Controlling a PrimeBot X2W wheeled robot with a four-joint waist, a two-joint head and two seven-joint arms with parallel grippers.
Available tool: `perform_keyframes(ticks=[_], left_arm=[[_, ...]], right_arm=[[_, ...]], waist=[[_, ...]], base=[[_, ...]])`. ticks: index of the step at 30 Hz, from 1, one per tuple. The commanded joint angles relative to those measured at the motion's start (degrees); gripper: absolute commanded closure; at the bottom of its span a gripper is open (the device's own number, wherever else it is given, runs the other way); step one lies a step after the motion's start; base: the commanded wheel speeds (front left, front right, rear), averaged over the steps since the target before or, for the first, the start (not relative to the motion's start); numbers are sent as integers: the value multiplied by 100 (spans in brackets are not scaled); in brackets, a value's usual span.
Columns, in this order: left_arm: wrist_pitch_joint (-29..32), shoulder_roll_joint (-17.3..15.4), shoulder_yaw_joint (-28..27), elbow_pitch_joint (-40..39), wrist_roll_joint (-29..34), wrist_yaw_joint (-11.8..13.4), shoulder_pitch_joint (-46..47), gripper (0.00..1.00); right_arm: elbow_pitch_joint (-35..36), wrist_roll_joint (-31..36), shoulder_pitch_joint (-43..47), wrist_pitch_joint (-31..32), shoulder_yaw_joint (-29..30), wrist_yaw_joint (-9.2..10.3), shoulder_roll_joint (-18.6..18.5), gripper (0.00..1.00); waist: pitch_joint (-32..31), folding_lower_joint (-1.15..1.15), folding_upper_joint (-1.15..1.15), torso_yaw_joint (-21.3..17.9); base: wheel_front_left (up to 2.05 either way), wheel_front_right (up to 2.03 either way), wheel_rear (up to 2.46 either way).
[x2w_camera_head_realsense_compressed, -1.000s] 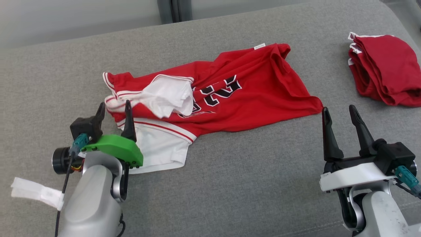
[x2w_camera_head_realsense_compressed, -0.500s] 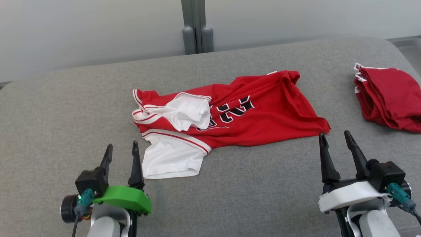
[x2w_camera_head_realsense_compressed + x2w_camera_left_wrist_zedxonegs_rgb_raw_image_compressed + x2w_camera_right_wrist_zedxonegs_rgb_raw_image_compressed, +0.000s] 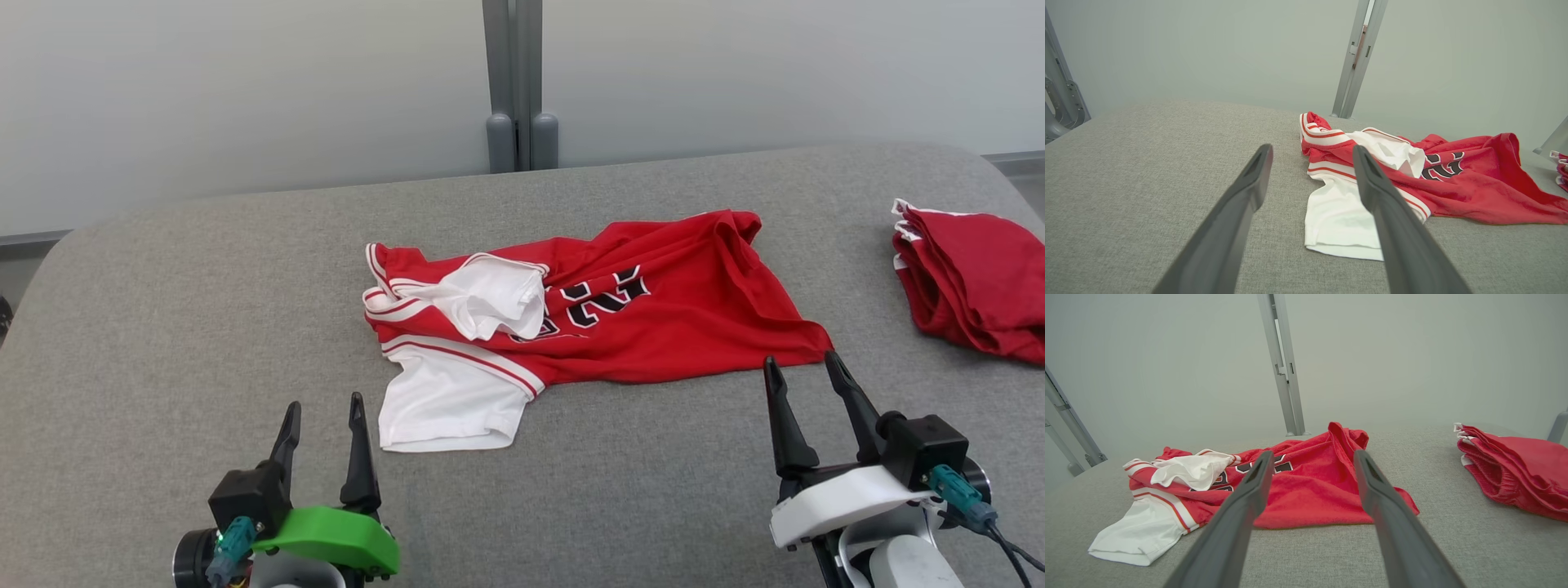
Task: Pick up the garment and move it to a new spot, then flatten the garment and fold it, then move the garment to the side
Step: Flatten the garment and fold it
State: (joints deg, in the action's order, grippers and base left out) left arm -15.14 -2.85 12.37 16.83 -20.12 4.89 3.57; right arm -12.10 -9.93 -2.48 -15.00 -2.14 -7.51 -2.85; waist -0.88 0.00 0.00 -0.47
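Jaws both stood wide and empty — a careless pinch on the rumpled garment (image 3: 678, 327) could snag one layer only — bunching it

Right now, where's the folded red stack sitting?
In the head view the folded red stack lies at the far right edge of the grey surface, to the right of the crumpled jersey and beyond the right gripper.

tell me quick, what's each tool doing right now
left tool: open, empty, short of the jersey
right tool: open, empty, near the jersey's red corner
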Motion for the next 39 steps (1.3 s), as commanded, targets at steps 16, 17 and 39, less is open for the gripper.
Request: perform_keyframes(ticks=[16,17,39], left_arm=[[117,-13,219,632,45,127,45,0],[194,-12,238,754,25,145,126,0],[1520,-125,161,2660,-309,250,1511,0]], right_arm=[[-177,30,27,-21,-79,4,-9,0],[-199,33,28,-21,-86,4,-9,0],[-379,45,-237,-10,-135,4,-8,0]], waist=[[29,0,0,-62],[41,0,0,-82],[596,0,0,-763]], base=[[0,0,0],[0,0,0],[0,0,0]])
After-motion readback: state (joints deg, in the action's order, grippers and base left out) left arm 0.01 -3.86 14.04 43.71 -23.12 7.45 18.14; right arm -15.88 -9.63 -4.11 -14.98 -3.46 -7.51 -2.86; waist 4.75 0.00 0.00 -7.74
